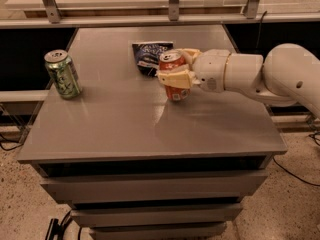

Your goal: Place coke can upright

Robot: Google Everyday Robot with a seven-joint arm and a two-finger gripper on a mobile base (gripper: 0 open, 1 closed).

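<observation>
And here's the gripper point(176, 66) reaching in from the right over the middle of the worktop point(125, 124), its fingers point(174, 79) part open around the coke can point(176, 92) at about mid-height; one cream finger crosses the near face of the can and the other shows just behind its rim, so the can sits squarely between them; the can's long axis runs top to bottom, silver lid up, perhaps a shade of tilt but close to vertical; its base looks to be right at the worktop surface, though whether it truly touches I cannot tell; the white arm point(240, 74) stretches off to the right, roughly level, the wrist in line with the can's middle; just behind the can lies the dark blue snack bag point(149, 55), near it, with no contact that I can make out; the green can point(62, 74) stands upright well apart at the left edge, no trouble there; by my reading the placing is nearly done; what's left turns on that vertical axis: the base should sit flat on the worktop before the fingers part further, and the gripper should then draw back to the right, clear of the can; the risk is a finger dragging on the can's wall at release and tipping it toward the bag
</observation>
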